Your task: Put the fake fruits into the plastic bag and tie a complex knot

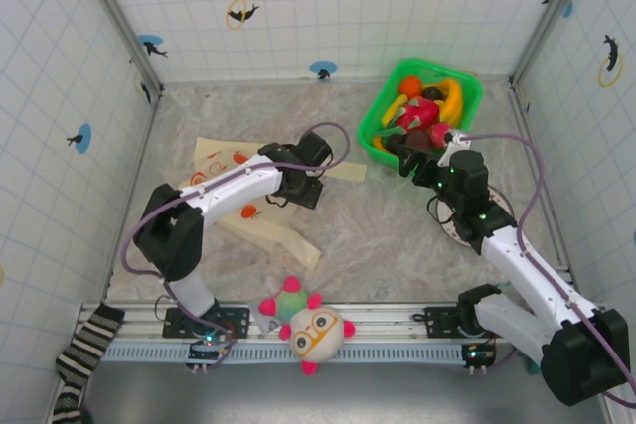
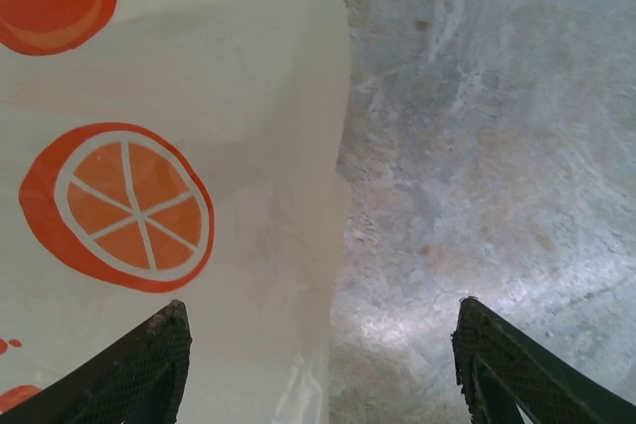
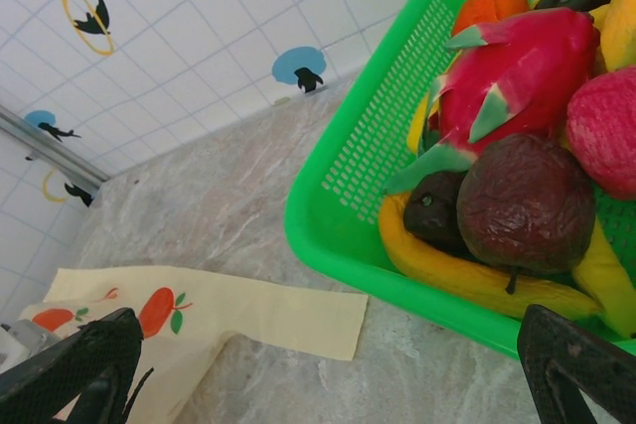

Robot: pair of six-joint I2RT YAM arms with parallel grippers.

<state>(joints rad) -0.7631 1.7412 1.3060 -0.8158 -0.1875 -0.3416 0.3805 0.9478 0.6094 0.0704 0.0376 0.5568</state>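
Note:
The plastic bag (image 1: 214, 158) lies flat on the table at the left, cream with orange prints, and its handle strips (image 1: 348, 173) lie flat and untied. My left gripper (image 1: 296, 191) hovers low over the bag's right edge (image 2: 298, 196). It is open (image 2: 320, 345), one finger (image 2: 149, 364) over the bag and the other over bare table. The fake fruits (image 1: 422, 111) sit piled in the green basket (image 1: 467, 96): a pink dragon fruit (image 3: 527, 67), a maroon fruit (image 3: 527, 206) and a yellow banana (image 3: 447, 265). My right gripper (image 1: 409, 156) stands open (image 3: 323, 374) at the basket's near rim, holding nothing.
A round plush toy with glasses (image 1: 308, 330) rests at the near edge between the arm bases. A striped sock (image 1: 84, 354) hangs at the near left. A round disc (image 1: 447, 223) lies under the right arm. Tiled walls enclose the table on three sides.

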